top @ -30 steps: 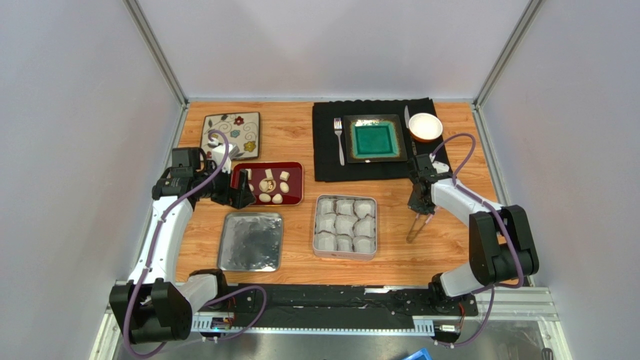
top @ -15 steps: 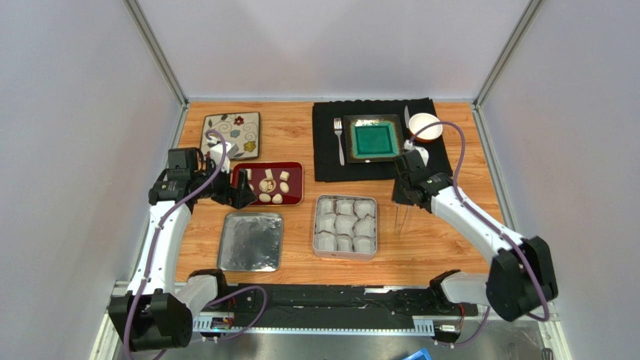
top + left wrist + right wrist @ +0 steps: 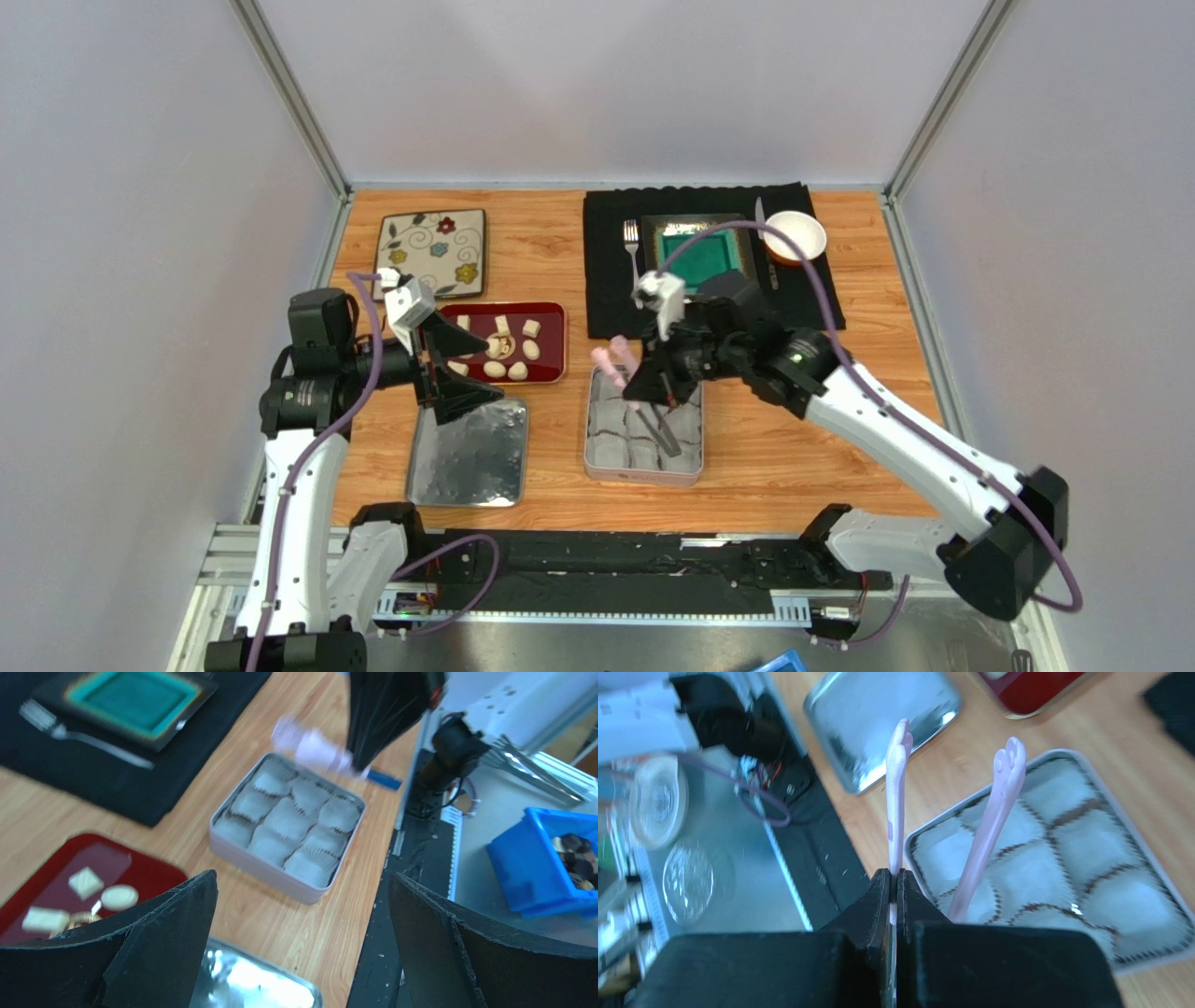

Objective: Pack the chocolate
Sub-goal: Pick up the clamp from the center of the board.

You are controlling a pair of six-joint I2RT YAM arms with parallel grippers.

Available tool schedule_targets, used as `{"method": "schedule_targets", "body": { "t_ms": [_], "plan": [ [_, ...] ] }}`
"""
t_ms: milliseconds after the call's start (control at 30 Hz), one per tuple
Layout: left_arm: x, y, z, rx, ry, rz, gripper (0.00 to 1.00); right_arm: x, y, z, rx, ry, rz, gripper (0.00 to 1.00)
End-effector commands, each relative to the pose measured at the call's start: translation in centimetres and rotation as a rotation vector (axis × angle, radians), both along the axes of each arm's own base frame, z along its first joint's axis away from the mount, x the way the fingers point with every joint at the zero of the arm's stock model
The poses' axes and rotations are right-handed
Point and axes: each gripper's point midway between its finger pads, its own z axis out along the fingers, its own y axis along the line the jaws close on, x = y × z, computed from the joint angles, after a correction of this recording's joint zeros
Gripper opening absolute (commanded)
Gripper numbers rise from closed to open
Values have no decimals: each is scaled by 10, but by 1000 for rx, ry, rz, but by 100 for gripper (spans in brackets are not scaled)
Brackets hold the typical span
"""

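Over the last second the left arm has pulled back and lifted, and the right arm has swung in from the table's right side to above the tin. The left gripper (image 3: 452,371) hangs by the red tray (image 3: 554,315), fingers wide apart. The chocolate (image 3: 508,350) lies on that tray. The tin (image 3: 643,480) holds paper cups (image 3: 291,819) that look empty. The right gripper (image 3: 892,878) is clamped on pink tongs (image 3: 1001,798). The pieces look light, firm and smooth, so likely slippery: pinch one gently across its sides.
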Motion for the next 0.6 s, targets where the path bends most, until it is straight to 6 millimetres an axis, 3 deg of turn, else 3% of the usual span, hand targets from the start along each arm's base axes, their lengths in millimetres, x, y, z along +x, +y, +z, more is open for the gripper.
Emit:
{"method": "schedule_targets", "body": {
  "t_ms": [0, 100, 233, 367, 567],
  "plan": [
    [-36, -17, 43, -209, -62, -291, 99, -35, 35, -9, -69, -14, 256, 0],
    [-36, -17, 40, -240, 0, -332, 97, -38, 54, -15, -91, 8, 309, 0],
    [-48, -15, 34, -268, 66, -422, 89, -41, 78, 0, -59, -8, 371, 0],
    [-50, -14, 26, -260, 97, -444, 82, -52, 87, 16, -26, -20, 430, 0],
    [-59, -20, 24, -258, 94, -490, 77, -58, 93, 24, 11, -6, 476, 0]
  ]
}}
